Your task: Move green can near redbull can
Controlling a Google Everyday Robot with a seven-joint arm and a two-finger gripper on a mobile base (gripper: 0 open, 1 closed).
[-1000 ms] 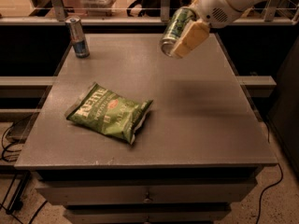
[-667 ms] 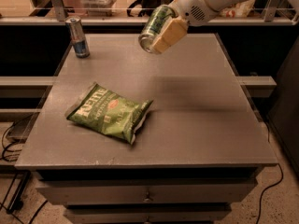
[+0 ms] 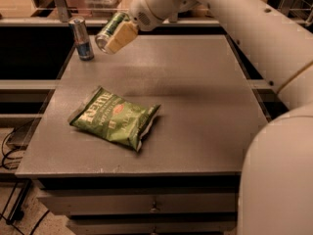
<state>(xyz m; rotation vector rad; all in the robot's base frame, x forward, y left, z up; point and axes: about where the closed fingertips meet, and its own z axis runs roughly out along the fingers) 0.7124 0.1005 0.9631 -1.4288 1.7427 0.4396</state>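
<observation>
The end effector point(image 3: 115, 33) hangs over the back left part of the desk point(image 3: 200, 97), pinching the green can point(image 3: 108, 28) between its tan fingers point(image 3: 123, 36). The green can is off the surface and tilted, its silver end pointing down and to the left. It sits just right of the redbull can point(image 3: 80, 38), which stands upright near the desk's back left corner. A green chip bag point(image 3: 115, 117) lies flat nearer the front, well apart from both cans. The white arm point(image 3: 239, 23) reaches in from the right.
</observation>
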